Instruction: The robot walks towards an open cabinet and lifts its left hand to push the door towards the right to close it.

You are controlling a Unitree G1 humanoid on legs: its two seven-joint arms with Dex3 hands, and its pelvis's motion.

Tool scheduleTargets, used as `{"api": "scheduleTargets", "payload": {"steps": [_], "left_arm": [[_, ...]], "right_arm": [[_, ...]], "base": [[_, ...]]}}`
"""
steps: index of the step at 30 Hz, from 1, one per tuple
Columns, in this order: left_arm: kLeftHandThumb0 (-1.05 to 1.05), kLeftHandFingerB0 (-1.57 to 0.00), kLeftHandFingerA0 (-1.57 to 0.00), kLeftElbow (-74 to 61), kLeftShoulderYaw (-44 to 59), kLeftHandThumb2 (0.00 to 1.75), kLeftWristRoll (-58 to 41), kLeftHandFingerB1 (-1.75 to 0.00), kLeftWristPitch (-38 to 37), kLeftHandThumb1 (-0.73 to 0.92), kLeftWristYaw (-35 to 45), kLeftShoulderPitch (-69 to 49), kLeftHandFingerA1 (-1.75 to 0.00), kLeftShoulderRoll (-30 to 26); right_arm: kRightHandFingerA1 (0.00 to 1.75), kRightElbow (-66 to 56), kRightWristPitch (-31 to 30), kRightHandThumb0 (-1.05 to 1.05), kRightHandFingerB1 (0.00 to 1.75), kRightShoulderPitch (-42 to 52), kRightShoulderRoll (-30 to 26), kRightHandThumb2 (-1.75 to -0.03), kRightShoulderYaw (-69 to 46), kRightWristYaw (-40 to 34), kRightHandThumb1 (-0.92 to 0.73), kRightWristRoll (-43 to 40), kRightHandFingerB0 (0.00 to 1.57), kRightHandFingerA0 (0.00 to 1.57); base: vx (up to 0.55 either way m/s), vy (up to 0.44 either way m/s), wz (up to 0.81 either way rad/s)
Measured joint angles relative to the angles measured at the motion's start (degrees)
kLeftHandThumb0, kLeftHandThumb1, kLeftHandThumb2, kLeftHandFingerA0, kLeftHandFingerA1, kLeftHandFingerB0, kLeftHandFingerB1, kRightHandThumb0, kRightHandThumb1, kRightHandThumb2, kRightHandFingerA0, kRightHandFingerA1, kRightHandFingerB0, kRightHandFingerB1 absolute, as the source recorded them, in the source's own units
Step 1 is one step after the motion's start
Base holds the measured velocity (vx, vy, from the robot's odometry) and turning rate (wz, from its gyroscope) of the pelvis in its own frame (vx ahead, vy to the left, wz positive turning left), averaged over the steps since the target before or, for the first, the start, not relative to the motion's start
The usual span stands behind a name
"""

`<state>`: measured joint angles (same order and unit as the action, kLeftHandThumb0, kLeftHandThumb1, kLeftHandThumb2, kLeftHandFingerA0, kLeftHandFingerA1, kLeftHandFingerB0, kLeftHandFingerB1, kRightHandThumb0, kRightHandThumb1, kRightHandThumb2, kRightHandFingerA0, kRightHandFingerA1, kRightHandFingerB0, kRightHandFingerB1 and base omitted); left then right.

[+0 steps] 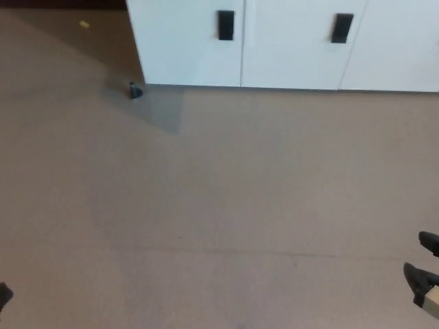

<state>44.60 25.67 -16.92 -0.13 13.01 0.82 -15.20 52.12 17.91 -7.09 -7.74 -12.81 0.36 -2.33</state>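
White cabinet doors [192, 48] run along the top of the head view, one with a black rectangular handle [226, 25]; a second handle [341, 28] sits further right. The doors in view lie flush with each other. My right hand [424, 274] shows as black fingertips at the lower right edge, far from the cabinet. A sliver of my left hand [3, 295] peeks in at the lower left edge. Neither hand touches anything.
Grey-brown floor [226, 205] fills the view, with a thin seam line across it. A small dark doorstop [135, 90] stands on the floor by the cabinet's left corner. Left of the cabinet, a small yellow speck [84, 24] lies on darker floor.
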Motion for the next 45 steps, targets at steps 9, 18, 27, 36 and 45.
{"api": "scheduleTargets", "payload": {"steps": [9,18,27,36,45], "left_arm": [[-0.17,-0.42,-0.46,0.55,-0.19,0.63,0.01,-0.41,-0.22,0.64,0.21,0.0,-0.46,0.19],[-0.16,-0.41,-0.46,0.52,-0.09,0.61,0.01,-0.4,-0.41,0.64,0.2,-0.26,-0.45,-0.56],[-0.18,-0.42,-0.46,0.65,-0.58,0.63,0.02,-0.41,-0.77,0.62,0.5,-0.41,-0.46,-0.41],[-0.17,-0.41,-0.44,0.42,-0.79,0.63,0.05,-0.41,-0.87,0.65,0.55,-0.56,-0.46,-0.23],[-0.18,-0.39,-0.43,0.67,-1.0,0.63,0.12,-0.41,-1.25,0.64,0.45,-0.03,-0.46,-0.86]], "right_arm": [[0.53,0.1,0.05,-0.21,0.43,0.28,0.0,-0.59,0.2,-0.02,-0.66,-0.06,0.42,0.62],[0.53,0.11,0.11,-0.2,0.43,-0.19,0.16,-0.59,0.62,-0.12,-0.66,-0.04,0.42,0.59],[0.53,-0.32,-0.05,-0.21,0.43,-0.03,-0.23,-0.59,0.02,-0.14,-0.65,-0.37,0.43,0.61],[0.54,-0.54,-0.12,-0.18,0.43,-0.01,-0.63,-0.59,-0.02,-0.36,-0.67,-0.37,0.42,0.63],[0.53,-0.55,-0.39,-0.19,0.43,-1.24,-0.1,-0.59,0.32,-0.43,-0.67,-0.39,0.42,0.63]], "base": [[0.26,-0.092,-0.07],[0.24,0.055,0.07],[0.25,-0.192,0.09],[0.19,-0.096,-0.04],[0.28,0.111,0.09]]}}
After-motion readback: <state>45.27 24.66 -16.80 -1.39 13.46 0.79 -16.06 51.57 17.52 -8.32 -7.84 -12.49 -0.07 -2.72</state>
